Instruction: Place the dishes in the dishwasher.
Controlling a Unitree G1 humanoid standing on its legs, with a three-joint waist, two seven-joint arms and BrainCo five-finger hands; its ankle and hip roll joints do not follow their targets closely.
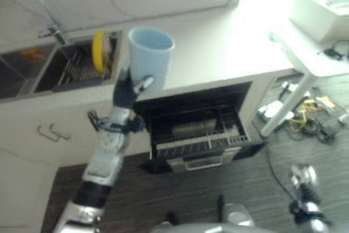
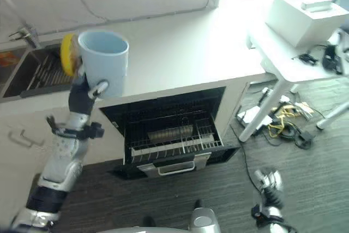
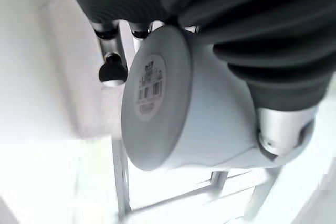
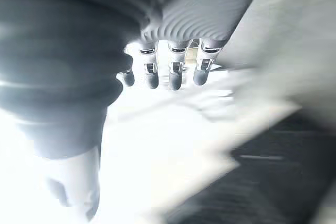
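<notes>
A light blue cup point(image 1: 151, 53) stands upright in the air above the counter's front edge, with my left hand point(image 1: 126, 92) shut on its lower side. In the left wrist view the cup's base point(image 3: 152, 95) faces the camera and the thumb point(image 3: 281, 129) presses on its wall. Below the counter the dishwasher is open, its wire rack point(image 1: 199, 137) pulled out just right of and below the cup. A yellow dish point(image 1: 98, 50) stands on edge in the sink's drying rack behind the cup. My right hand point(image 1: 303, 178) hangs low over the floor at the lower right, fingers point(image 4: 173, 72) relaxed and holding nothing.
The sink point(image 1: 71, 69) with a faucet point(image 1: 54, 31) lies at the left of the white counter point(image 1: 229, 42). A white table point(image 1: 305, 53) with a white box point(image 2: 305, 17) stands to the right, with cables and power strips point(image 1: 305, 115) on the floor under it.
</notes>
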